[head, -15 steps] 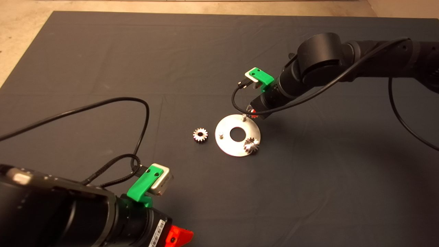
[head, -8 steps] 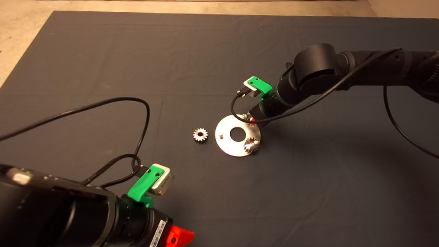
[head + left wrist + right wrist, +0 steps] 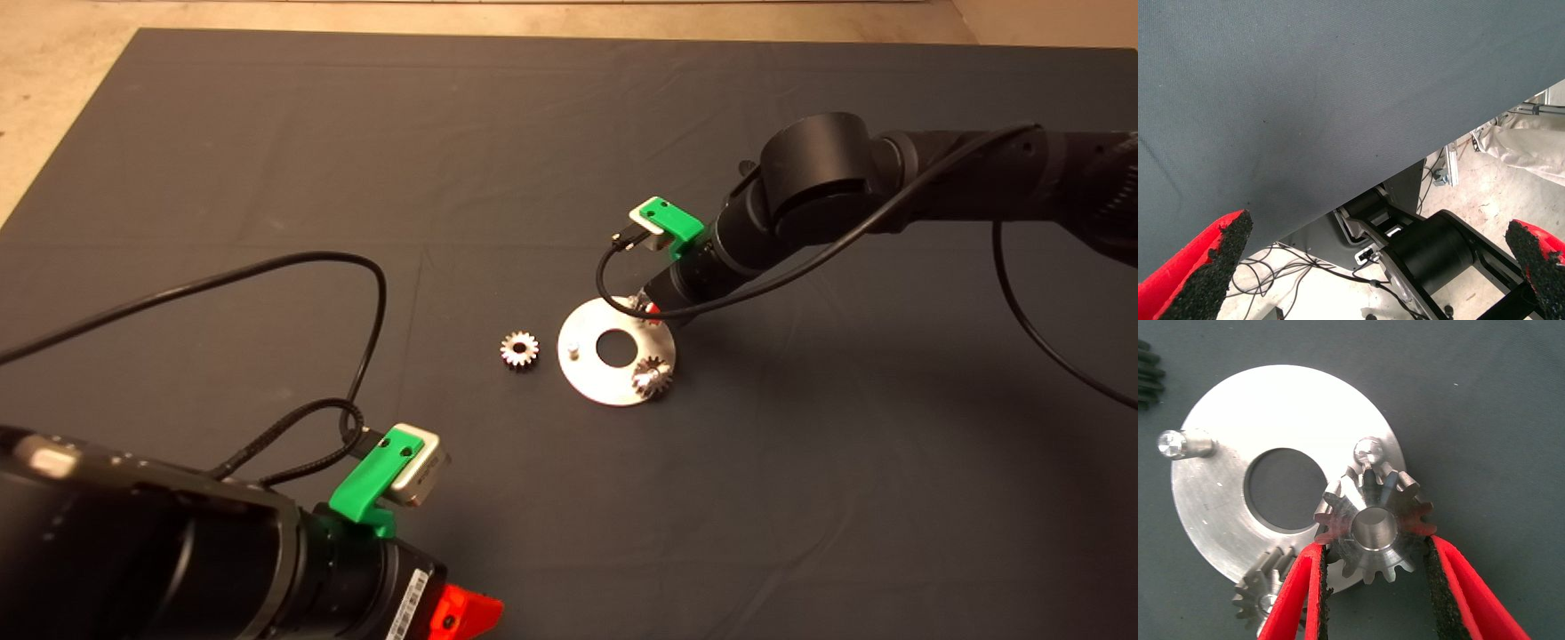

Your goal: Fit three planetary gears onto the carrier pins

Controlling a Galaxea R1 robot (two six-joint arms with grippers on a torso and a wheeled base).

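Note:
In the right wrist view my right gripper [image 3: 1375, 547] is shut on a steel planetary gear [image 3: 1373, 520], held over the rim of the silver disc [image 3: 1225, 513]. A bare carrier pin [image 3: 1368, 448] stands just beyond the gear's teeth, outside its centre hole. A second bare pin [image 3: 1175, 443] rises across the disc. Another gear [image 3: 1261, 600] sits on the disc by my finger. From the head view, the right gripper [image 3: 645, 305] is at the disc's [image 3: 594, 378] far edge, one gear [image 3: 652, 376] sits on the disc's near right, and a loose gear [image 3: 519, 348] lies on the mat to its left.
My left gripper [image 3: 467, 613] waits at the mat's lower left edge, with a black cable [image 3: 373, 293] looping over the mat toward the loose gear. Its wrist view shows the left gripper [image 3: 1378, 267] open over the mat's edge, with the robot base [image 3: 1425, 253] beyond.
The right gripper came down and slightly nearer onto the disc's far edge, covering the far pin. In the last half second it hardly moved. The left arm stayed put.

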